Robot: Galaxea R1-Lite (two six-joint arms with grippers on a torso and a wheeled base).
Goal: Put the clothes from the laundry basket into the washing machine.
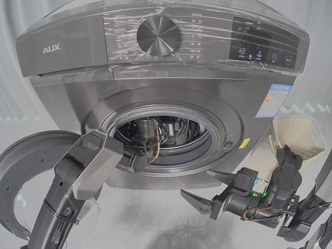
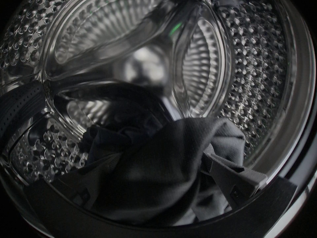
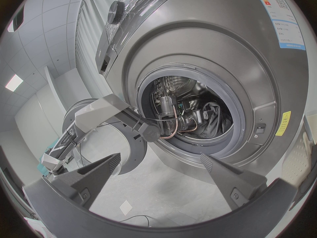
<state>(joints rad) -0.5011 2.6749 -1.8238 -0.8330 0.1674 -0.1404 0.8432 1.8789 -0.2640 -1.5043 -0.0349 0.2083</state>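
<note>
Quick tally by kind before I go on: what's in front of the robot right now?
washing machine: 1
laundry basket: 1
heap of dark clothes in the drum: 1 (separate pieces can't be told apart)
grippers: 2, left gripper and right gripper
Total: 5

My head camera looks forward and down on the grey steel front-loading washing machine [image 1: 173,83], close before its round door opening [image 1: 166,139]. My left wrist camera sits inside the machine's perforated steel drum [image 2: 261,66] (dark crumpled cloth [image 2: 158,169] very near). My right wrist camera faces that opening from outside, low and right of the machine's front; both outside views share it.
</note>
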